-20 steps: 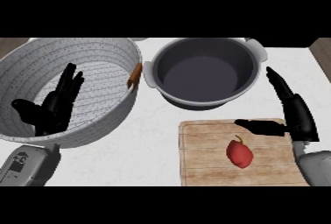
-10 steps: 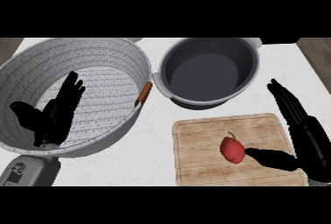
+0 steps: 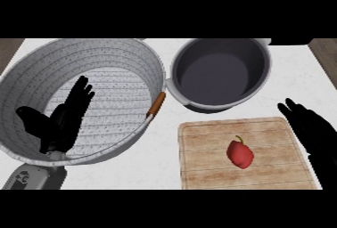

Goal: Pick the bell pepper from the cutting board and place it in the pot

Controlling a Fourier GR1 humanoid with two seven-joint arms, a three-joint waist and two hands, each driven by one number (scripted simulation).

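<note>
A red bell pepper [image 3: 241,153] lies on the wooden cutting board [image 3: 204,169] at the lower right. Behind the board stands a dark grey pot [image 3: 220,71], with nothing showing inside it. My right hand [image 3: 314,133] is at the board's right edge, to the right of the pepper and apart from it, fingers straight and pointing away. My left hand [image 3: 63,118] rests open at the left, fingers up, over the white basket.
A large white woven basket [image 3: 138,58] fills the left side, its rim next to the pot. The basket's orange-brown handle is fixed to its rim between basket and board. The counter's right edge runs near my right hand.
The view has shifted, so pot, basket and board sit further right and lower. My right hand has slid to the board's right edge, its thumb no longer close beside the pepper. The pepper stays put.
</note>
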